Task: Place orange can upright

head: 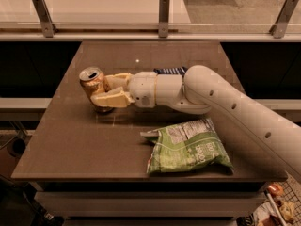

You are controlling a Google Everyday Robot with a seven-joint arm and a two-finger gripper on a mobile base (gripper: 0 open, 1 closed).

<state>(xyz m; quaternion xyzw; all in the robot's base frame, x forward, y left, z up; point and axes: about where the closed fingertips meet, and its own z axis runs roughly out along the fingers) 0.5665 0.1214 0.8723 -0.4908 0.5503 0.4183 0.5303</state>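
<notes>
1. Work surface: a brown table (pixel 94 147) carrying three items. The orange can (pixel 91 80) is at the left-centre. A green chip bag (pixel 188 147) lies flat near the front edge. A small dark blue object (pixel 170 70) is mostly hidden behind the arm (pixel 225 102).
2. Gripper (pixel 100 90): reaching in from the right, low over the table at the left-centre. Its tan fingers (pixel 113 99) are clenched around the middle of the can, one on the near side and one on the far side.
3. Can position: silver top with its opening faces up and slightly toward the left. The body is close to vertical but leans, with the top further left than the base.
4. Can contact: the base is at the table surface. Whether it rests flat or only on one edge cannot be told.
5. Clearance: the can stands well apart from the chip bag and from the table edges.
6. Progress, as judged: the can is raised off its side and nearly erect, so the main part of the work appears done.
7. Outstanding, as judged: square the can so the base sits flat, let go, and draw the fingers back without clipping it.
8. Risk noted: if released while leaning, the can could tip back onto its side
</notes>
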